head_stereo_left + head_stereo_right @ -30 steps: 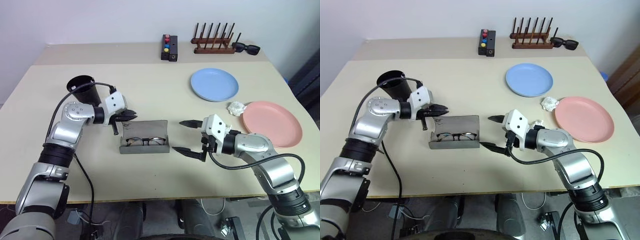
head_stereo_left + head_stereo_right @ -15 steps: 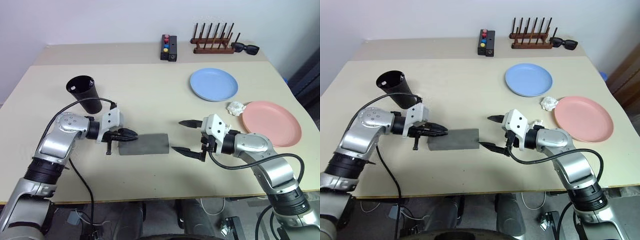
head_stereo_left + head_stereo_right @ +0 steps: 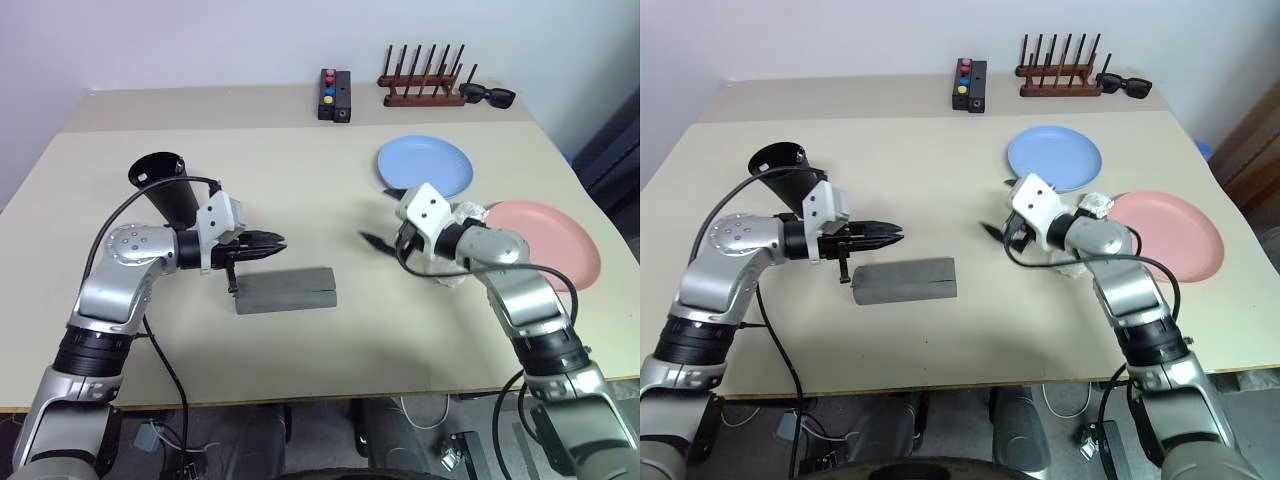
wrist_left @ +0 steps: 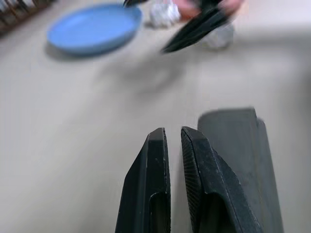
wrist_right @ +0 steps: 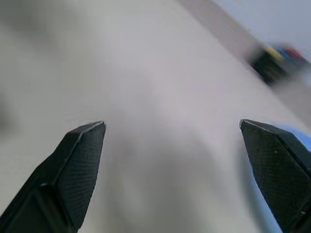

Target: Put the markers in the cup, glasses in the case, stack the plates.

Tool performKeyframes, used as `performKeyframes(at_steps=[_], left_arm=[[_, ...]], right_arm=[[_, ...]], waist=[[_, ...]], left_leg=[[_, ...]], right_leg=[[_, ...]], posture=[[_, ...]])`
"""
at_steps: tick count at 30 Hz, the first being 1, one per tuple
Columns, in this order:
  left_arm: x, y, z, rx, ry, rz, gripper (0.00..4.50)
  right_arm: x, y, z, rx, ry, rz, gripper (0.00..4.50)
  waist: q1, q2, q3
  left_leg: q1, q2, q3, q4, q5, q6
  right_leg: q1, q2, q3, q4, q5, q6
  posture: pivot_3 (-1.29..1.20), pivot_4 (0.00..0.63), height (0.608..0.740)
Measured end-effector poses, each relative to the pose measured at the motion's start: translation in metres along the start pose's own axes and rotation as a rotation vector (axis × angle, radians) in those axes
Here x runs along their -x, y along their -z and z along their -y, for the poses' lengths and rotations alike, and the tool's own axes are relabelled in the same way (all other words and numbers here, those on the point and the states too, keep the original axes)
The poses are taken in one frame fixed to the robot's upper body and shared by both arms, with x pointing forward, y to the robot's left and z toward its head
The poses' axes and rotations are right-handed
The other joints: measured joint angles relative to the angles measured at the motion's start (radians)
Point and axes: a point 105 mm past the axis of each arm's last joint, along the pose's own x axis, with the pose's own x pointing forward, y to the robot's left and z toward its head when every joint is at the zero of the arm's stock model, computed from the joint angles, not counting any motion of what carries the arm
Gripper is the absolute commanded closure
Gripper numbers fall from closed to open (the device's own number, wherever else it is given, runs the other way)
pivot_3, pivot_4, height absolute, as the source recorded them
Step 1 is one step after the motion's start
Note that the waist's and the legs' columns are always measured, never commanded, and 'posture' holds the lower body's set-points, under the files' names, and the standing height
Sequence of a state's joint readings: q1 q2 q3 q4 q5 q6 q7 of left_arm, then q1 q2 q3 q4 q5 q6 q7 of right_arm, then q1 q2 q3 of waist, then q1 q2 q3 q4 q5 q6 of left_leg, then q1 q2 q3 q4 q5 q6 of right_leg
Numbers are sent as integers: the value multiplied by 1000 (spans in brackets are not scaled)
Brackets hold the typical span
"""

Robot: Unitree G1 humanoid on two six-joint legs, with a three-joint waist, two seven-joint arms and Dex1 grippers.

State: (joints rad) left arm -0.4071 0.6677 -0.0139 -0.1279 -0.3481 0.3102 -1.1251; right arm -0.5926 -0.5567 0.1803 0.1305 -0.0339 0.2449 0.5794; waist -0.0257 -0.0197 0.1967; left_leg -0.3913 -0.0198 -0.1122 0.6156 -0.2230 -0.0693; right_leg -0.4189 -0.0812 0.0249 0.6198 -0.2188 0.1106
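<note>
- The table [image 3: 300, 380] is a wide beige top; its near half in front of the case lies bare, and so does the stretch between the two arms.
- The left arm reaches in from the robot's left, forearm bent across the table; the left gripper [image 3: 272, 244] points roughly level toward the right, just above and behind the case, its fingers [image 4: 155, 194] drawn nearly together with nothing between them.
- The right arm reaches forward with its wrist turned inward; the right gripper [image 3: 385, 222] hangs over bare table near the front rim of the blue plate, jaws spread wide and empty.
- The pink plate [image 3: 560, 240] lies by the right table edge, the blue plate [image 3: 425, 165] behind it and further inward, apart from it.
- The case [image 3: 286, 290] lies closed and flat near the middle.
- The cup [image 3: 165, 185] stands upright behind the left forearm.
- A crumpled white wad [image 3: 475, 213] sits between the plates.
- Markers and glasses: the markers stand at the back near the middle, the dark glasses lie at the back right beside the wooden rack.
</note>
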Motion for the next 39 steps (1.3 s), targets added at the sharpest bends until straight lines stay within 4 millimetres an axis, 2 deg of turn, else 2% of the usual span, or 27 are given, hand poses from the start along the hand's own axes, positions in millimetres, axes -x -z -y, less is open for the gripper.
performKeyframes(at_steps=[4, 9, 12, 19, 25, 28, 31, 34, 39], left_arm=[[-3, -4, 23, 85, 24, 69, 4031], [-2, -12, 35, 141, -3, 116, 4031], [-2, -10, 37, 180, -30, 117, 4064], [1, -12, 33, 220, -99, 145, 4064], [-1, -15, 33, 229, -123, 164, 4064], [-2, -15, 32, 237, -144, 177, 4064], [-4, -15, 32, 242, -150, 185, 4064], [-7, -17, 33, 239, -137, 192, 4064], [-20, -22, 33, 249, -70, 235, 4064]], right_arm=[[-20, 25, 28, 94, 126, -129, 0], [-36, 48, 38, 154, 158, -220, 0], [-39, 55, 41, 165, 157, -237, 817], [-37, 71, 40, 197, 140, -278, 4463], [-40, 63, 41, 249, 147, -229, 4488], [-39, 52, 40, 340, 140, -164, 4488], [-31, 40, 44, 419, 145, -102, 4488], [-9, 32, 50, 425, 148, -61, 4488], [58, 45, 53, 317, 123, -121, 4488]], waist=[[-4, 0, 0], [-15, 0, 0], [-20, 0, 0], [-20, 0, 0], [-21, 0, 0], [-20, 0, 0], [-18, 0, 0], [-10, 0, 0], [10, 1, 0]], left_leg=[[-1, 0, 0, 0, 0, 0], [-1, 0, 0, 0, 0, 0], [0, 0, 0, 0, 0, 0], [0, 0, 0, 0, 0, 0], [0, 0, 0, 0, 0, 0], [0, 0, 0, 0, 0, 0], [0, 0, 0, 0, 0, 0], [-1, 0, 0, 0, 0, 0], [0, -1, 0, 1, 0, 0]], right_leg=[[-1, 0, 0, 0, 0, 0], [0, 0, 0, 0, 0, 0], [0, 0, 0, 0, 0, 0], [0, 0, 1, 0, 0, 0], [0, 0, 1, 0, 0, 0], [0, 0, 1, 0, 0, 0], [0, 0, 1, 0, 0, 0], [0, 0, 1, -1, 0, 0], [2, 0, 1, -2, 0, -1]], posture=[[0, 150, 740], [0, 150, 740], [0, 150, 740], [0, 150, 740], [0, 150, 740], [0, 150, 740], [0, 150, 740], [0, 150, 740], [0, 150, 740]])
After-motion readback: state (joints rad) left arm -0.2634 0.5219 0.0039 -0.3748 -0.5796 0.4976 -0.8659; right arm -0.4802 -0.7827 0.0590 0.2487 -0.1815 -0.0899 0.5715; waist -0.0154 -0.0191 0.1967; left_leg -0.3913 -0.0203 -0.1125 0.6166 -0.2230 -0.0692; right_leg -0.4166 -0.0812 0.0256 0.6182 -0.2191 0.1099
